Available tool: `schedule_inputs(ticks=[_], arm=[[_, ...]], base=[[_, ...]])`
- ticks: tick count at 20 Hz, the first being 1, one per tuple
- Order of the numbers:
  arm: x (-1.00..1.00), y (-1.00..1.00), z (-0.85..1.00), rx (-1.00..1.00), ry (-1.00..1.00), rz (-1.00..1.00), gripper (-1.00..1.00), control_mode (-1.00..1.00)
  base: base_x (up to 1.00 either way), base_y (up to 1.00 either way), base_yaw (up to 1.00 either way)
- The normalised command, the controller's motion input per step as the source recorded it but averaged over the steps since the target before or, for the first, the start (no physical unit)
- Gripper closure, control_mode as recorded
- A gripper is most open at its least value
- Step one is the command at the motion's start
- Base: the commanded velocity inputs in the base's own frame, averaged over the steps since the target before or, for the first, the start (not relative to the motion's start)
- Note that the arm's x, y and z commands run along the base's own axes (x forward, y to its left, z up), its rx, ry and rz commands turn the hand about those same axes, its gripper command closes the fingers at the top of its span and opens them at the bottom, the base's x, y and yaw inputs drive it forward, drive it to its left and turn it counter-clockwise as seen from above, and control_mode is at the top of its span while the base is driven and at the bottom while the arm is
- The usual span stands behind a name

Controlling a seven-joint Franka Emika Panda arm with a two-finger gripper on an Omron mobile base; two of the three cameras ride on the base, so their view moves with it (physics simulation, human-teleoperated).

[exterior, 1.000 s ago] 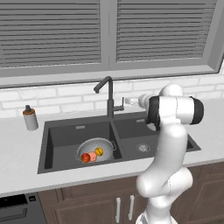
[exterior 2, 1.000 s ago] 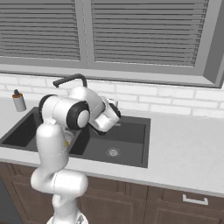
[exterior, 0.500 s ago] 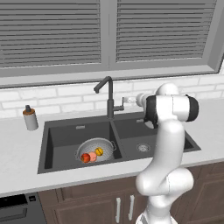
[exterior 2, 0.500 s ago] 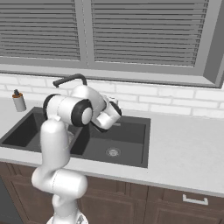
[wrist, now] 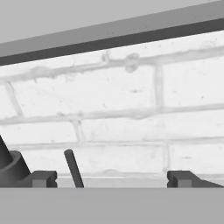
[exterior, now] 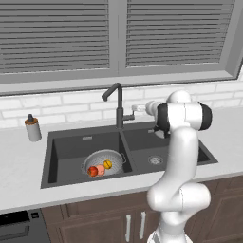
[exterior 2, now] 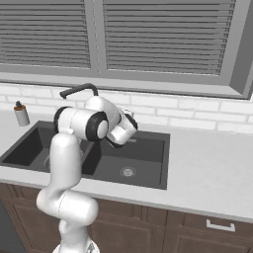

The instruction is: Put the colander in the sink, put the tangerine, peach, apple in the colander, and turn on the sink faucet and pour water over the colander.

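Spread wide, the gripper (wrist: 109, 178) holds nothing; its two dark fingertips (wrist: 42, 178) stand far apart at the bottom of the hand view, with the thin lever of the sink faucet (exterior: 117, 105) rising between them, nearer the left tip, not touched by either; in the left base view the gripper (exterior: 136, 108) sits just right of the faucet's upright, above the divider of the sink (exterior: 64, 176). Nearest the base, the colander (exterior: 104, 162) rests in the left basin, holding the apple (exterior: 93, 171), the peach (exterior: 100, 170) and the tangerine (exterior: 107, 164) close together; the faucet's spout angles left over that basin; further back, a soap dispenser (exterior: 32, 127) stands on the counter (exterior: 19, 160) left of the sink; behind lies the white brick wall (wrist: 131, 109). No readable writing appears.
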Motion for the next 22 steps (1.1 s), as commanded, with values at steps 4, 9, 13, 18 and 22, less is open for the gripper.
schedule_inputs(ticks=[4,9,13,18,22], arm=[[0.1,0.08,-0.13,0.0,0.0,0.0,-1.0,-1.0],[0.09,0.09,-0.13,0.0,0.0,0.0,-1.0,-1.0],[0.06,0.06,-0.14,0.0,0.01,0.01,-1.0,-1.0],[0.14,0.13,-0.14,0.0,0.02,0.01,-1.0,-1.0],[0.16,0.14,-0.14,0.0,0.02,0.0,-1.0,-1.0]], base=[[0.0,0.0,0.0],[0.0,0.0,0.0],[0.0,0.0,0.0],[0.0,0.0,0.0],[0.0,0.0,0.0]])
